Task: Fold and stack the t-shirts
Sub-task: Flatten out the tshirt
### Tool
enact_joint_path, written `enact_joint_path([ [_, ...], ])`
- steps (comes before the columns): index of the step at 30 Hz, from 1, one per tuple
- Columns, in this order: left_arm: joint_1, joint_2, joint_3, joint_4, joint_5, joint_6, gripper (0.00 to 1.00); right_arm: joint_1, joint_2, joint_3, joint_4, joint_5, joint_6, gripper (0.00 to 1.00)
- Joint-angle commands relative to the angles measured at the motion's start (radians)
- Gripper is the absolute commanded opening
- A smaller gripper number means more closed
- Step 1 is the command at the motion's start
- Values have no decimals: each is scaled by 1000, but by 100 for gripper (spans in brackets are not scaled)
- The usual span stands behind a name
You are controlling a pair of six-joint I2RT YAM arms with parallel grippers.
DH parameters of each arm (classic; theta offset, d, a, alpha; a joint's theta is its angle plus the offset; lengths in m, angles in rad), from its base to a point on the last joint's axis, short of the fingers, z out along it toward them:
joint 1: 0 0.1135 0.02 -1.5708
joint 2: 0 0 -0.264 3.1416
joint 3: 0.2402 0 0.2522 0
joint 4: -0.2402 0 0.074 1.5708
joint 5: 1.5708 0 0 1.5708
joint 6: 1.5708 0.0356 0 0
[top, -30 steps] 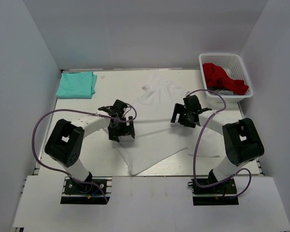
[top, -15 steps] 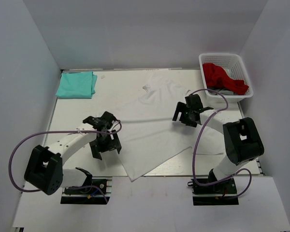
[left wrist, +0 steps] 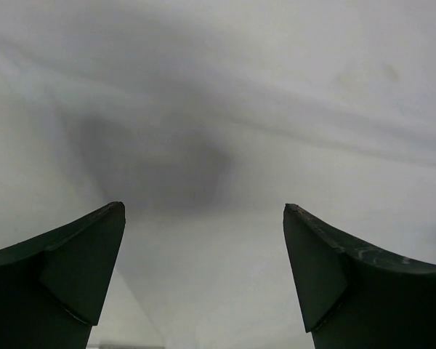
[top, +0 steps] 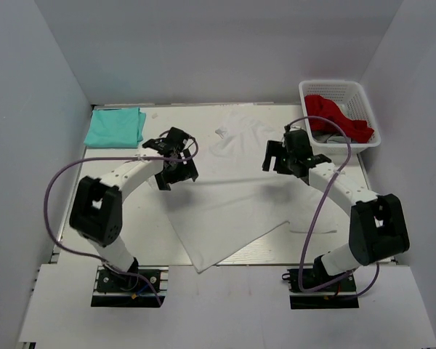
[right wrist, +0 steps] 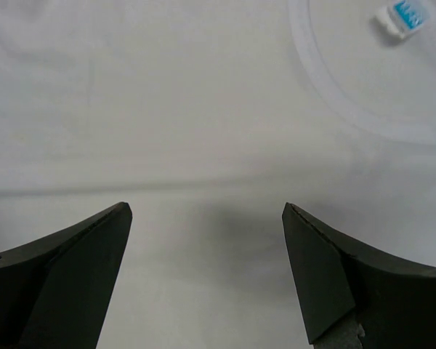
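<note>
Left gripper (left wrist: 203,211) and right gripper (right wrist: 207,211) hover wide open, empty, over white t-shirt (right wrist: 167,109).

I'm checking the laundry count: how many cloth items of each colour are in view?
White shirt: 1
Teal shirt: 1
Red cloth, in the basket: 1
Grey cloth, under the red one: 1
Total: 4

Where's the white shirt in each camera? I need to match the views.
Top: white shirt spread across the middle.
Left wrist: pale creased surface ahead; cannot tell if it is the shirt.
Right wrist: it fills the view, collar upper right.
Shared landmark: neck label, top and right wrist only.
</note>
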Motion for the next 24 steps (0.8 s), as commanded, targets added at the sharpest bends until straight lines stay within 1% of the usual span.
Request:
enact_joint_path([
  [1,61,90,25,48,-16,-23,100,0,72,108,30,70,-55,90],
  [2,73,143,25,71,15,-23,100,-3,131,144,26,90,-57,90],
  [5,114,216,25,126,37,-23,100,-5,210,214,10,122,-52,90],
  [8,142,317,106,110,37,-14,100,-12,288,269,-30,182,-37,90],
  [9,159,369,155,97,37,-2,100,-19,325,274,-33,197,-37,90],
  [11,191,423,204,77,23,12,100,-28,350,300,-56,191,-34,90],
  [12,205,473,256,68,23,12,100,-31,386,307,-59,171,-35,90],
  [13,220,474,284,68,23,24,100,-35,399,310,-53,144,-37,90],
  [14,249,525,313,94,52,33,100,-32,406,312,-56,127,-35,90],
  [16,274,587,446,107,98,88,100,-34,434,311,-60,73,-38,90],
  [17,285,619,500,94,107,104,100,-31,439,307,-59,59,-46,90],
  [18,295,682,614,81,107,140,100,-29,442,300,-57,45,-48,90],
  [20,295,737,724,70,118,193,100,-29,434,281,-50,33,-49,90],
  [21,295,757,809,61,118,222,100,-29,432,266,-44,22,-49,90],
  [23,295,780,868,80,106,251,100,-26,428,240,-28,-33,-46,90],
  [24,295,780,868,97,115,262,100,-26,429,225,-22,-53,-42,90],
])
